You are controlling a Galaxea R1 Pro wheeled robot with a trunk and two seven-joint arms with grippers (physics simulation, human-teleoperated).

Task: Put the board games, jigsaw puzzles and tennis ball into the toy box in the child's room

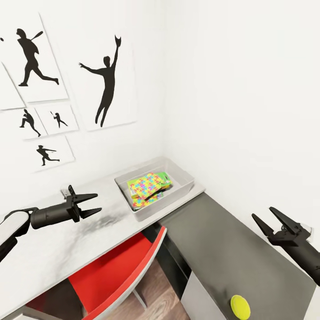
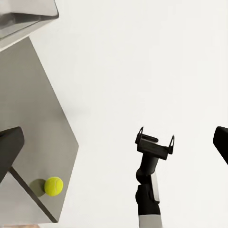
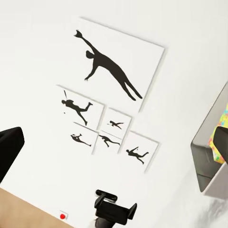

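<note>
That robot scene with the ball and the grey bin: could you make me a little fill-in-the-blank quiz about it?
1. The tennis ball lies on the dark ____ cabinet.
2. The jigsaw puzzles lie inside the ____.
3. The left gripper and the right gripper both have their jaws ____.
4. The chair under the table is ____.

Missing words: grey; toy box; open; red

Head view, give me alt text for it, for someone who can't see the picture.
A pale grey toy box sits in the corner of a white table, holding the jigsaw puzzles. A tennis ball lies on the lower dark grey cabinet. The left gripper and right gripper both hover open and empty, with athlete silhouette pictures on the wall.
</note>
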